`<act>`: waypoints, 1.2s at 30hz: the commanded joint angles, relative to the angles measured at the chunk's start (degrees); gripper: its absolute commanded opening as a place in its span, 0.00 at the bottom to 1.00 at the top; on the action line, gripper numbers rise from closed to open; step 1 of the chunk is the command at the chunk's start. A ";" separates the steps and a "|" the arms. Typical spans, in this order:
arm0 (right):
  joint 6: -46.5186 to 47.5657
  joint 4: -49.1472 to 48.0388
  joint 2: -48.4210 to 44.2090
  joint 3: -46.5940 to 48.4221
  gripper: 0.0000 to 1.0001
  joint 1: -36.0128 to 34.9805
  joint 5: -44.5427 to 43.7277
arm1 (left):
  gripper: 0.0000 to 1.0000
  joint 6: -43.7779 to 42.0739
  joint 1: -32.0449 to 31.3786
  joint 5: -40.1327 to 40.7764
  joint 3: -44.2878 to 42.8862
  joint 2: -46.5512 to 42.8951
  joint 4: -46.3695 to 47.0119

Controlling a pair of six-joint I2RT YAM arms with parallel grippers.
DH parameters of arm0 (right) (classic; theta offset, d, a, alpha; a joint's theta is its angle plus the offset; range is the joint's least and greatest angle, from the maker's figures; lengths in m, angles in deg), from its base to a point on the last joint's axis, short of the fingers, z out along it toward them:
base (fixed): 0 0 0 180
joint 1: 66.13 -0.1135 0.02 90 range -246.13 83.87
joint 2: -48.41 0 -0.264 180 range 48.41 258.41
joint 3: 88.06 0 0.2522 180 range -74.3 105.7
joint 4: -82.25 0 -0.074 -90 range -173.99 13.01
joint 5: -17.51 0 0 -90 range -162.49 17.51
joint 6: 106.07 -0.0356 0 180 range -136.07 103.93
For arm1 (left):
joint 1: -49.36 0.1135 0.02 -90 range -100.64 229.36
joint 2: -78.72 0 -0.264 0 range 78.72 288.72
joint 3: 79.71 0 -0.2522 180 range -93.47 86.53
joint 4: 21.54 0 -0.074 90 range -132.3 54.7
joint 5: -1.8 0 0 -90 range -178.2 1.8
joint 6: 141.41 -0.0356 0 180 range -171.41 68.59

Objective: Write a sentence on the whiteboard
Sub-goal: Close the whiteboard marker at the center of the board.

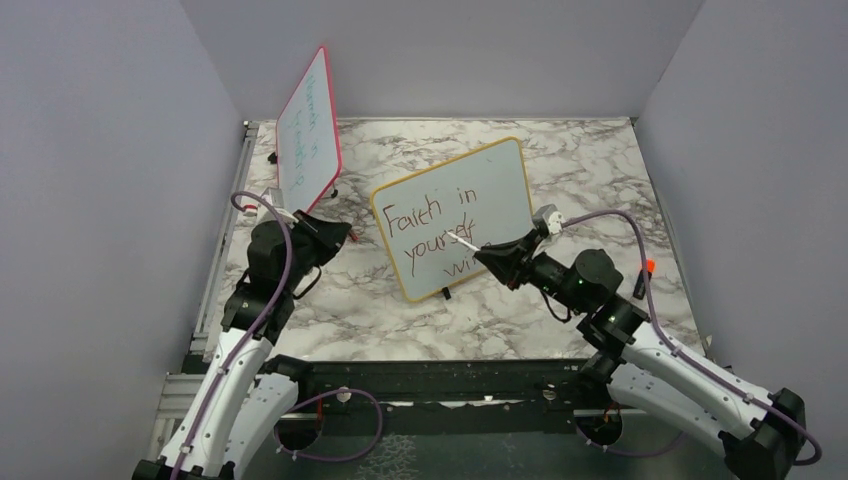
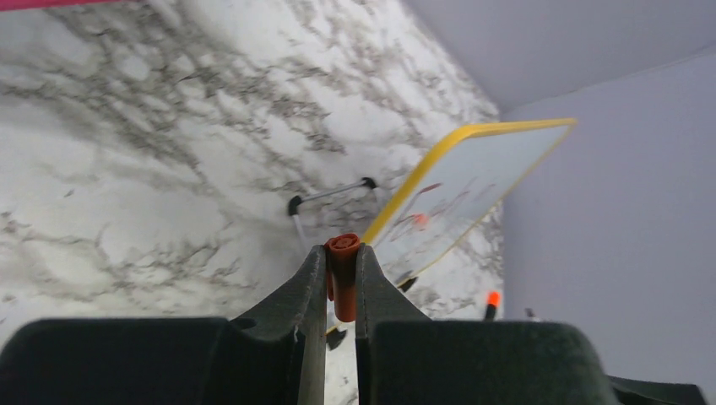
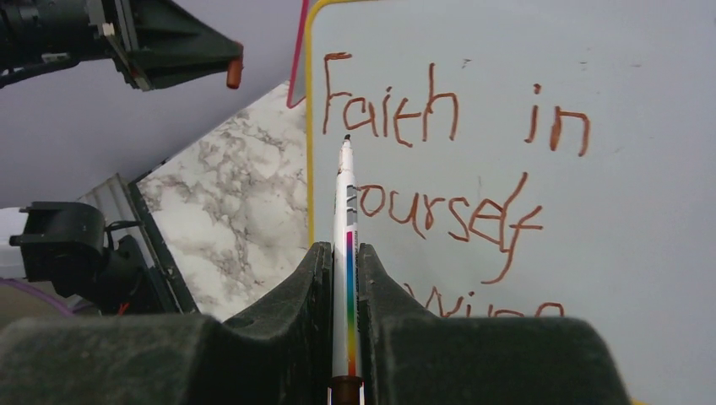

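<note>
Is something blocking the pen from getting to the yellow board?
No, nothing visible does. The right gripper holds the pen with its tip in front of the whiteboard, by the sentence. The red-framed board stands off to the side.

We see a second board with a red-pink frame (image 1: 308, 130) standing steeply tilted at the rear left of the marble-patterned tabletop (image 1: 590, 170), with faint green-blue writing on its face that we cannot read. A small orange-tipped object (image 1: 650, 266) sits at the table's right edge; we cannot tell what it is. Pale grey walls (image 1: 90, 150) close in three sides, and a metal rail (image 1: 232, 210) runs along the table's left edge.
</note>
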 commanded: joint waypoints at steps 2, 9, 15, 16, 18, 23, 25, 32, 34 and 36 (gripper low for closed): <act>-0.64 -18.73 3.09 -2.80 0.01 -5.29 -0.80 | 0.00 3.41 -0.20 -6.23 0.46 -1.35 13.91; 8.30 -36.69 11.90 -4.15 0.01 -19.92 -14.47 | 0.00 8.69 -0.24 -8.42 2.80 -1.58 27.35; 12.57 -49.69 19.55 -4.36 0.01 -24.09 -19.94 | 0.00 14.19 -0.75 -6.55 3.98 -1.87 29.75; 12.87 -50.98 20.77 -3.98 0.01 -24.42 -20.54 | 0.00 14.86 -0.91 -6.57 4.14 -1.81 30.29; 14.94 -53.08 23.46 -2.94 0.01 -24.83 -21.45 | 0.00 16.10 -1.55 -6.84 4.21 -1.41 30.65; 17.85 -56.38 28.43 -0.48 0.01 -25.55 -23.69 | 0.00 18.94 -3.40 -7.69 4.30 -0.14 30.74; 19.05 -58.05 29.61 -0.17 0.01 -25.80 -24.68 | 0.00 19.46 -3.97 -7.75 4.40 0.12 30.74; 19.47 -57.13 30.82 1.81 0.01 -26.01 -24.40 | 0.00 20.10 -5.12 -8.31 4.43 1.17 30.84; 19.52 -56.38 30.99 2.15 0.01 -26.01 -24.23 | 0.00 20.47 -5.21 -8.31 4.52 1.15 30.97; 19.45 -55.33 31.17 2.58 0.01 -26.01 -24.06 | 0.00 20.75 -5.25 -8.32 4.44 1.10 31.00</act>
